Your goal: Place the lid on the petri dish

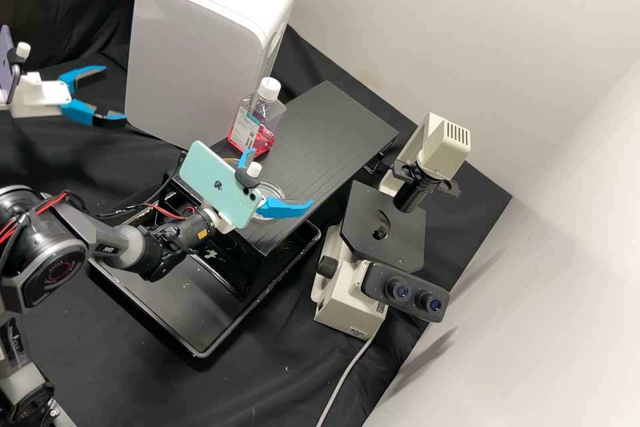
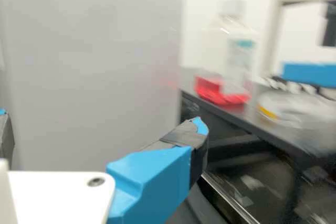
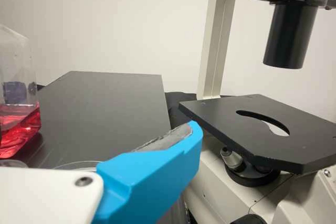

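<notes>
The clear round petri dish point(image 1: 268, 188) sits at six o'clock of the red-liquid plastic bottle point(image 1: 257, 121), under the right gripper point(image 1: 280, 179), which is wide open. The left gripper point(image 1: 113, 93), at the bottle's nine o'clock, gapes wide and empty.

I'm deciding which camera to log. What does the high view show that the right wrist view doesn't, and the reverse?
The high view adds the left gripper, open beside the white box, the black tray and the eyepieces of the microscope. The right wrist view adds the round fitting under the microscope stage. Both show the right gripper at the petri dish, the flask of red liquid, the black platform and the microscope.
</notes>
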